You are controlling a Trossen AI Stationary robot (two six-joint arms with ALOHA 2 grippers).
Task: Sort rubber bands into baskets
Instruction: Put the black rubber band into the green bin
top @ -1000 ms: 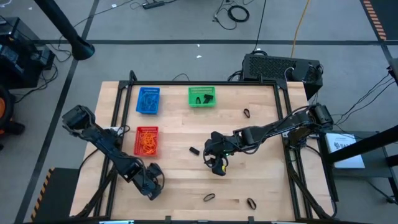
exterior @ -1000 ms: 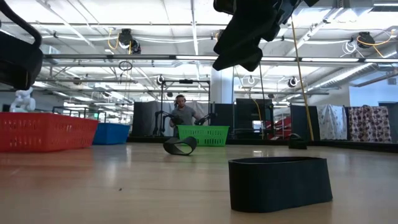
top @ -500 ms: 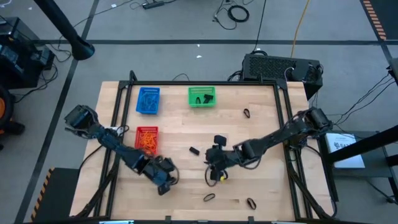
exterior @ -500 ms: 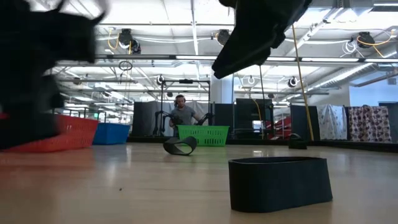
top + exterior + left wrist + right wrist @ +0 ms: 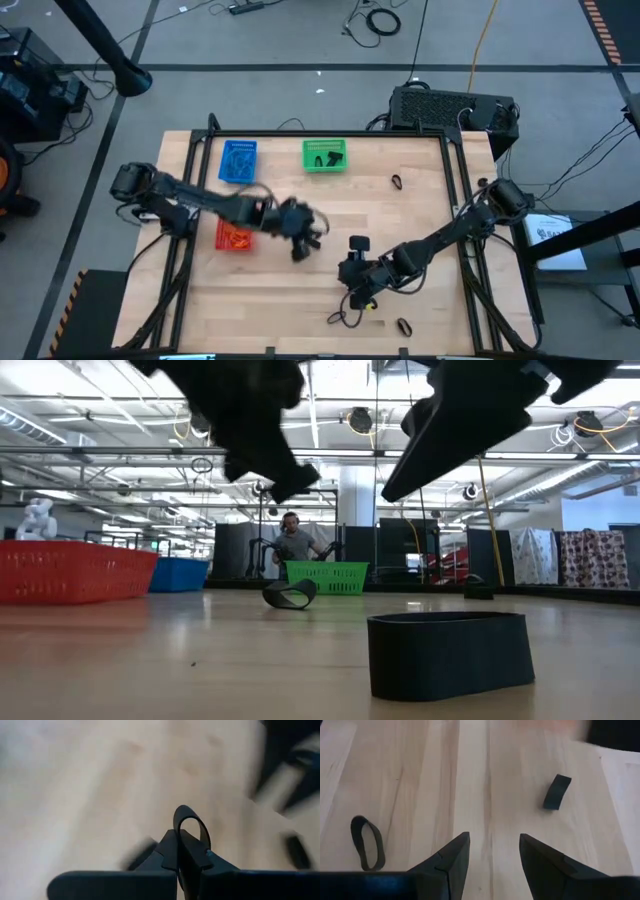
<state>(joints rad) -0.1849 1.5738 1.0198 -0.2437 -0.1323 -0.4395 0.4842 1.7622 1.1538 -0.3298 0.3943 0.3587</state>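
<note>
My left gripper (image 5: 301, 242) hangs over the table's middle, shut on a black rubber band (image 5: 192, 824). My right gripper (image 5: 362, 298) stands open over bare wood near the front edge; its fingers (image 5: 492, 840) have nothing between them. One black rubber band (image 5: 367, 842) lies flat beside it and another (image 5: 556, 791) stands on edge farther off. The blue basket (image 5: 238, 160) and green basket (image 5: 324, 155) stand at the far edge. My left arm partly covers the red basket (image 5: 234, 238), which holds orange bands. My left gripper pinches the black band between its two shut fingertips, at one end of the loop (image 5: 186, 834). The rest of the loop stands out past the tips as an open arch. In the low view the gripper (image 5: 255, 420) is well above the table, so the band is lifted clear.
More black bands lie on the wood at the far right (image 5: 396, 182), near the front edge (image 5: 337, 317) and at the front right (image 5: 404, 326). In the low view one band (image 5: 447, 652) stands close in front and another (image 5: 290, 595) farther back. A person (image 5: 292, 540) stands in the room behind.
My left gripper has gone from the table's near left corner toward the right and far edges, to the middle, and has risen. My right gripper has gone toward the near edge. The bands on the table have stayed where they were.
</note>
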